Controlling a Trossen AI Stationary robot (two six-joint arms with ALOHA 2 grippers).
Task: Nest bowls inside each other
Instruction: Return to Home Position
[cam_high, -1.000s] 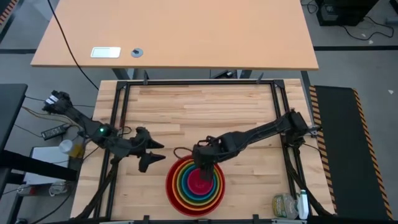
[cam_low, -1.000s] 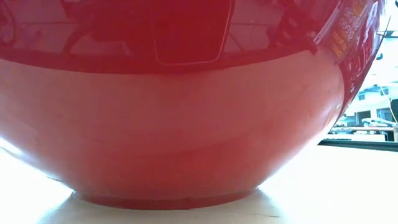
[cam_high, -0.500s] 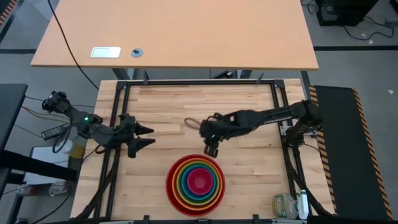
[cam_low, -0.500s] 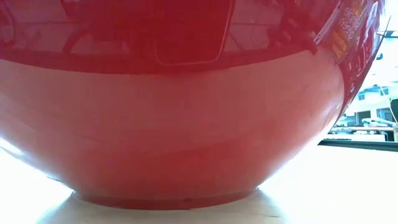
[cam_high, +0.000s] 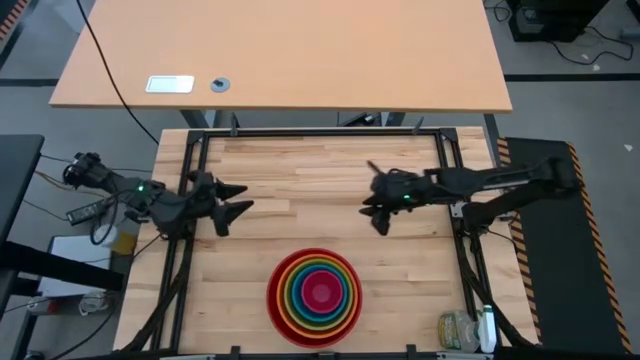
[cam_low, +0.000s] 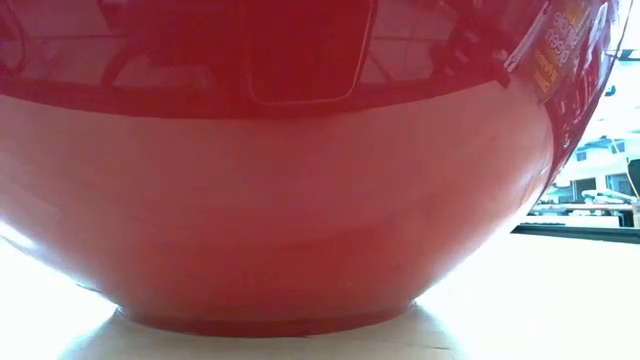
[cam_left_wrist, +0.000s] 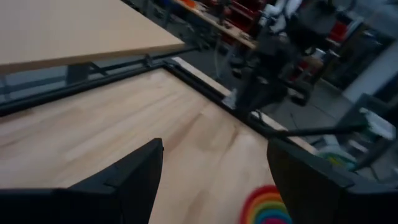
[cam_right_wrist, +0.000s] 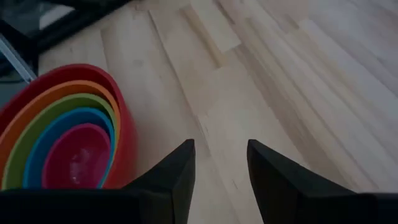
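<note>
Red bowl (cam_right_wrist: 127, 146) outermost, then orange (cam_right_wrist: 74, 85), green (cam_right_wrist: 74, 99), blue (cam_right_wrist: 78, 114) and pink (cam_right_wrist: 71, 158) in the middle. The nest sits at the worktop's (cam_high: 300, 170) front edge and probably sits flat, though the low view is all red wall. Left gripper (cam_high: 238, 198) and right gripper (cam_high: 372, 197) hover well clear of it, fingers apart and empty. Homing just wants a smooth, high retreat, nowhere near that rim.
</note>
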